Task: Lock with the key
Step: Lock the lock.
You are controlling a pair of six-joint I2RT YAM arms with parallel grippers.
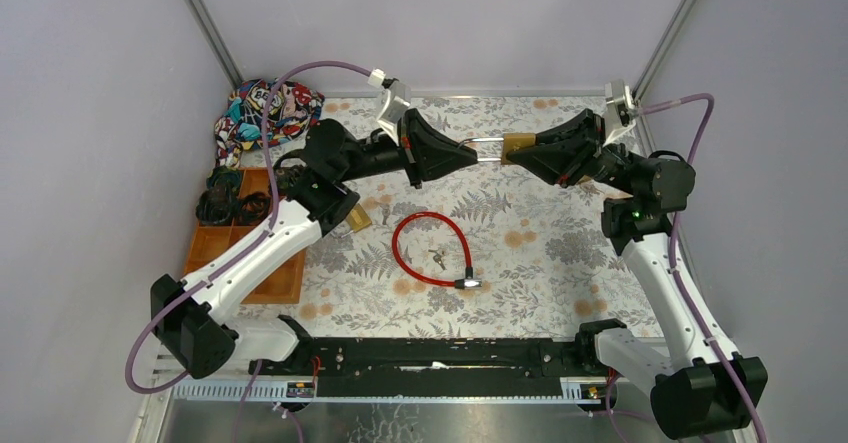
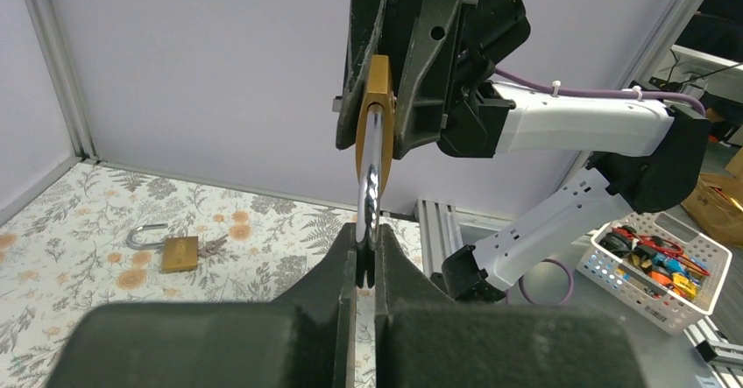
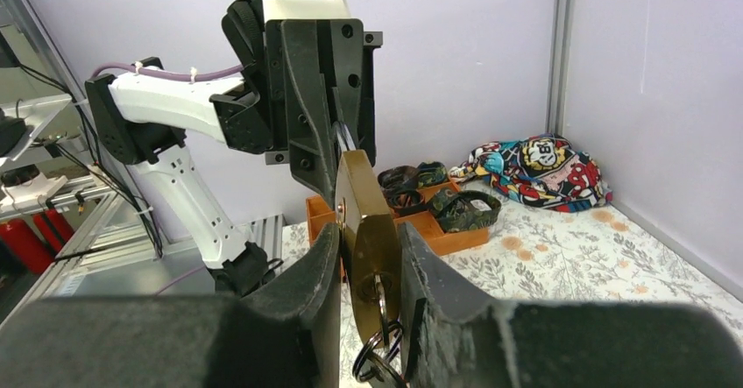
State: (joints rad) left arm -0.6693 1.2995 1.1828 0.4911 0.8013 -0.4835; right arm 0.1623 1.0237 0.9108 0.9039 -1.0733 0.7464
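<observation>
A brass padlock (image 1: 517, 146) is held in the air between the two arms above the back of the table. My right gripper (image 1: 537, 153) is shut on its brass body (image 3: 366, 230). A key (image 3: 378, 296) sits in the keyhole with key rings hanging below. My left gripper (image 1: 470, 151) is shut on the padlock's silver shackle (image 2: 370, 186); the body shows beyond it in the left wrist view (image 2: 375, 112). A second brass padlock (image 1: 358, 219) lies on the table near the left arm; a third, with keys in it, lies by the right arm in the left wrist view (image 2: 180, 251).
A red cable lock (image 1: 430, 250) lies in a loop mid-table with small keys (image 1: 437, 258) inside it. An orange tray (image 1: 246, 253) with black straps stands at the left. A colourful cloth bag (image 1: 266, 113) lies in the back left corner.
</observation>
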